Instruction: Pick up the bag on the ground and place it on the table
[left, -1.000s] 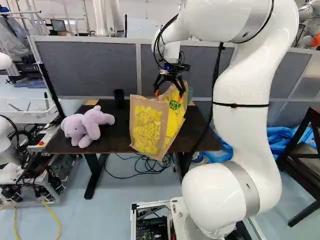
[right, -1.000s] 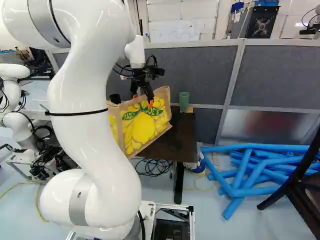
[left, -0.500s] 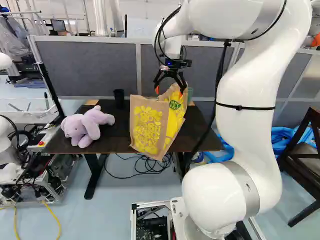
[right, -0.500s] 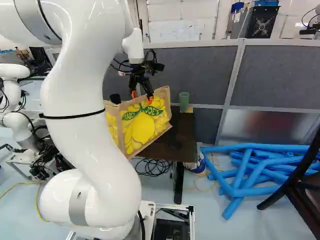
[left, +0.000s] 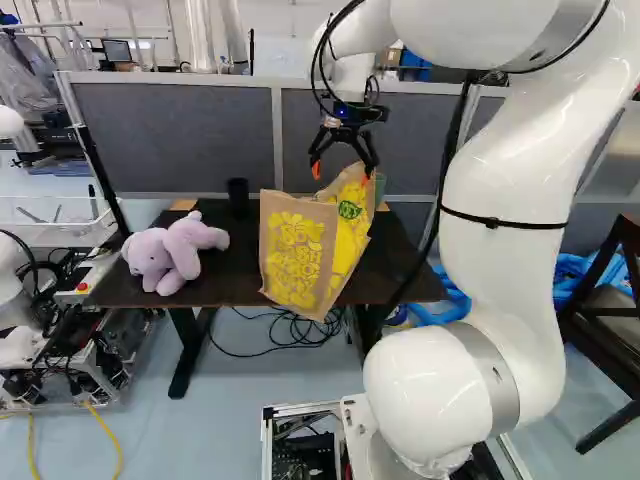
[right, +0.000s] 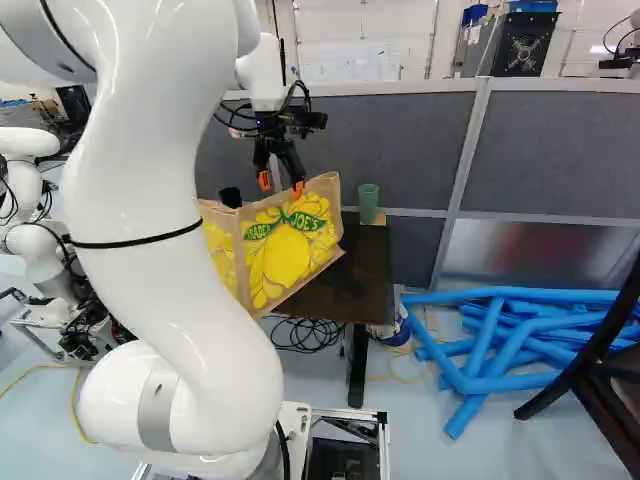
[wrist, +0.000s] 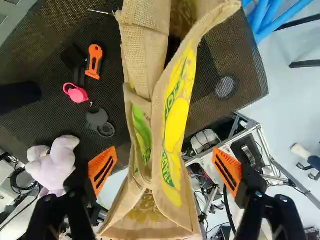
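Bag (left: 300, 250) of brown cloth with yellow print is being supported by the dark surface (left: 232, 275), at its near edge, and is standing tilted, with one lower corner showing past this edge in the left base view. On the same surface, a lilac plush toy (left: 165, 258) is being seen at the left of the left base view, a black cup (left: 238, 195) is standing between the toy and the bag, farther back, and a green cup (right: 368, 203) is standing behind the bag. In the wrist view, an orange-handled tool (wrist: 94, 61) and a pink tag (wrist: 76, 93) are being shown lying beside the bag. Behind the surface, the room is being divided by a grey partition (left: 175, 135); black cables (left: 290, 330) are lying on the floor below, and blue tubes (right: 500, 340) are being kept in a pile at the right of the right base view. Over the top of the bag the gripper (left: 341, 175) is being held; its jaws are being kept spread wide, one at each side of the bag, with a gap being shown on both sides in the wrist view. Compared with the earlier frame, the gripper is being raised a little and the arm is being drawn back, while the bag is being left in the same place.
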